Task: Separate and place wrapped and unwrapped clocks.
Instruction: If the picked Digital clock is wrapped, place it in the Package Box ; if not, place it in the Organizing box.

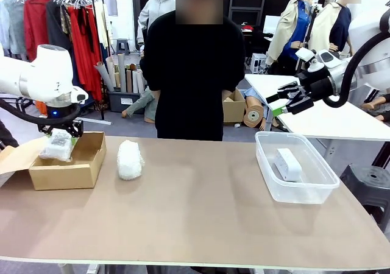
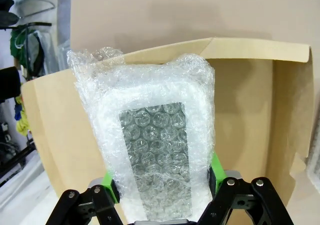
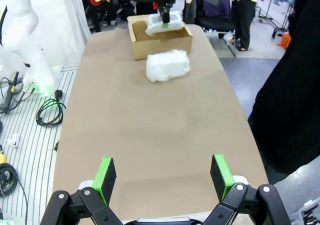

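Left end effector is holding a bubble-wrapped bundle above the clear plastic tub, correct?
No. The left end effector holds the bubble-wrapped bundle above the open brown cardboard box, not the clear plastic tub. The front view shows it.

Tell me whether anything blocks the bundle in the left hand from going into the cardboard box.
Nothing visible does. The left hand holds the bubble-wrapped bundle over the open cardboard box; the inside that shows is bare.
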Motion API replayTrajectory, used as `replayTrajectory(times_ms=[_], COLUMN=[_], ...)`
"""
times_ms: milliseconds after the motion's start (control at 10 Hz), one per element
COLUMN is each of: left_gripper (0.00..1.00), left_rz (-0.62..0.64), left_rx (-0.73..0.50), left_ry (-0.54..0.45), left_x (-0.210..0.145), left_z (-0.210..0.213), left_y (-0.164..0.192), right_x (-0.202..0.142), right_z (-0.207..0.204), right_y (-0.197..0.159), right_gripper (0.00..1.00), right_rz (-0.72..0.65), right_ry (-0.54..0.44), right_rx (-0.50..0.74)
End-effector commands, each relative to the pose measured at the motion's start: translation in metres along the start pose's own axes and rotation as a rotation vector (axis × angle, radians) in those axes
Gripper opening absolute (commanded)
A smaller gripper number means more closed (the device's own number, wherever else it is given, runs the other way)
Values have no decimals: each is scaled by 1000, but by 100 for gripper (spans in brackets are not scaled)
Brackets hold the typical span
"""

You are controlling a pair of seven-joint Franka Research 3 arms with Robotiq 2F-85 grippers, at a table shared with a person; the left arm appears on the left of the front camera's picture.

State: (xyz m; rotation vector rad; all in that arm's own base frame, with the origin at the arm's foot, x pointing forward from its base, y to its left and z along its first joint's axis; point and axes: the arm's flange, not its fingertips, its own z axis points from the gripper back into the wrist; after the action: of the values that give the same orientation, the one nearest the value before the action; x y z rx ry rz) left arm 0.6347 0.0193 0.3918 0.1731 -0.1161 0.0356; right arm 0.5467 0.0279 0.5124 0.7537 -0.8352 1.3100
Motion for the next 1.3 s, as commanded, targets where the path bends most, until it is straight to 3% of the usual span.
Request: replayTrajectory(times_ms=[0, 500, 1200], left_gripper=[0, 0, 0], left_rz=[15, 75, 53], left_rx=[24, -16, -11], left_ry=[-29, -1, 74], left_x=[-18, -31, -22], left_z=[6, 16, -5], left_y=[-5, -5, 0], right_x=[1, 1, 1], right_z=[1, 1, 1], right_y=[0, 0, 0], right_gripper=[100, 100, 100], right_rz=[3, 3, 3], right_ry=[1, 1, 1], right_rx=[-1, -1, -1])
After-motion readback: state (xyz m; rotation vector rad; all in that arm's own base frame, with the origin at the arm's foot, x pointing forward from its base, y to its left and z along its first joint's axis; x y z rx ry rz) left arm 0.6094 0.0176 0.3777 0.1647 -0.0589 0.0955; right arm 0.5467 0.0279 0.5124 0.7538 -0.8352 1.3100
